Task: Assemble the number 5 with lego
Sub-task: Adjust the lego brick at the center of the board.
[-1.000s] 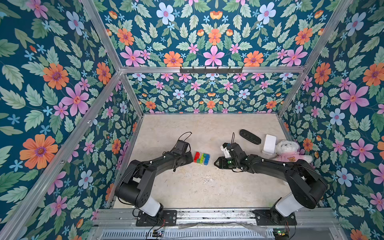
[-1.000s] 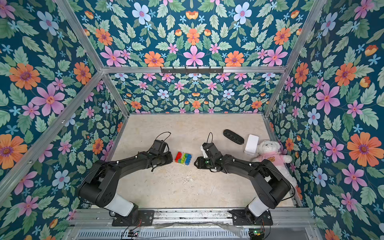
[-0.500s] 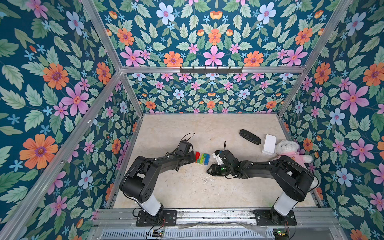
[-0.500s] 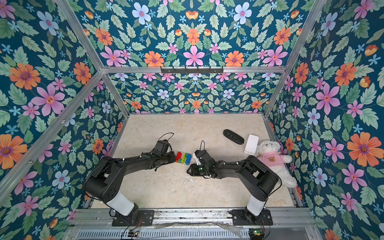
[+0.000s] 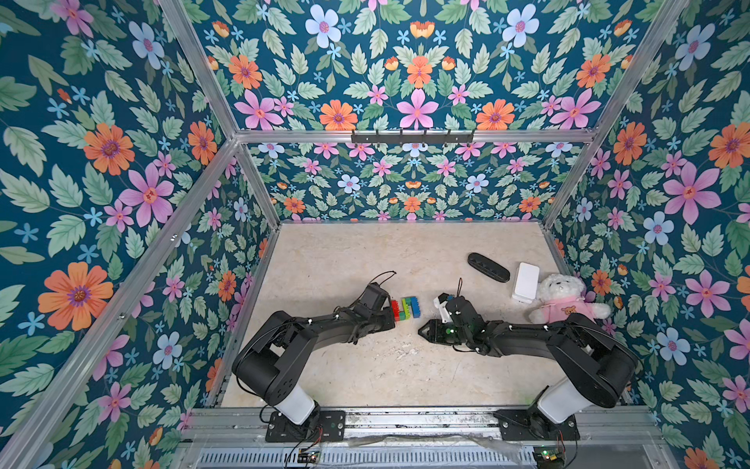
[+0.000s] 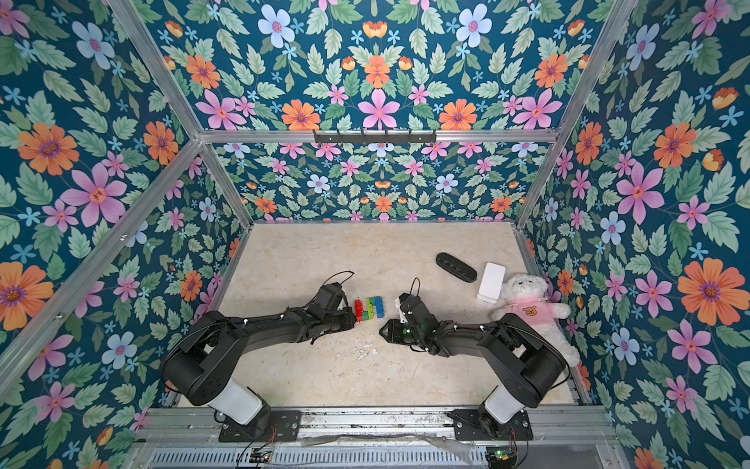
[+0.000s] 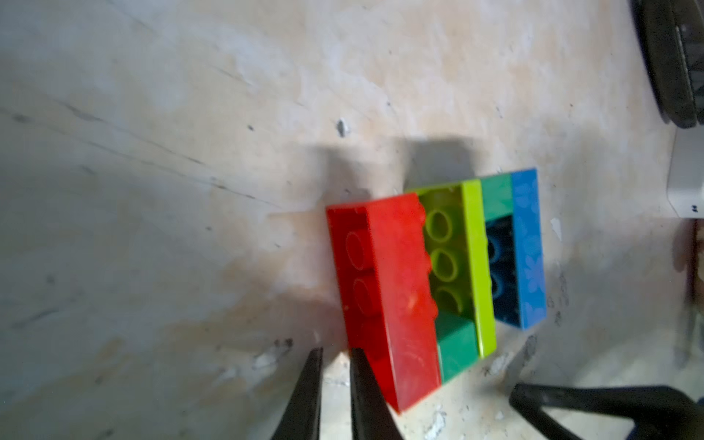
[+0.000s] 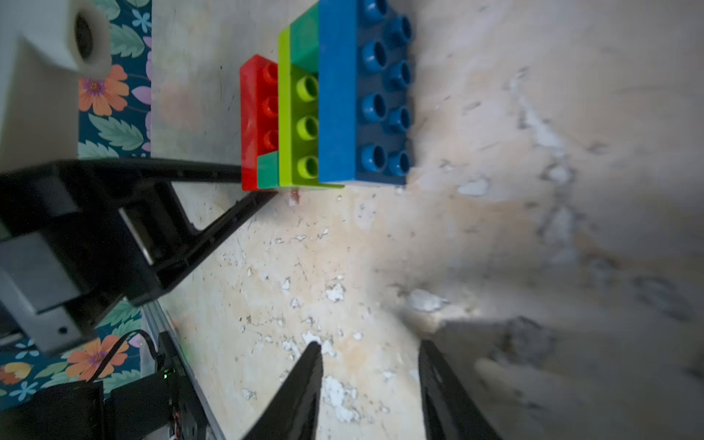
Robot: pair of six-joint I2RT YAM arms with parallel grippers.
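The lego (image 5: 406, 308) is joined into one striped block of red, dark green, lime and blue layers, the number 5 (image 6: 369, 309), lying on its side on the beige floor. My left gripper (image 5: 391, 317) is at the block's red end. In the left wrist view its fingertips (image 7: 337, 365) stand a narrow gap apart with nothing between them, and one finger (image 7: 362, 381) touches the red brick (image 7: 384, 289). My right gripper (image 5: 420, 331) is open and empty, low over the floor, in front of the block's blue end (image 8: 339, 95) and apart from it; its tips (image 8: 367, 348) frame bare floor.
A black oblong case (image 5: 488, 267), a white box (image 5: 525, 282) and a white teddy bear in pink (image 5: 564, 298) lie at the back right. Floral walls close in the floor on three sides, and an aluminium rail (image 5: 406, 422) runs along the front.
The left gripper has pressed up to the block's red end and the block has slid slightly right. The right gripper has dropped from beside the block toward the front.
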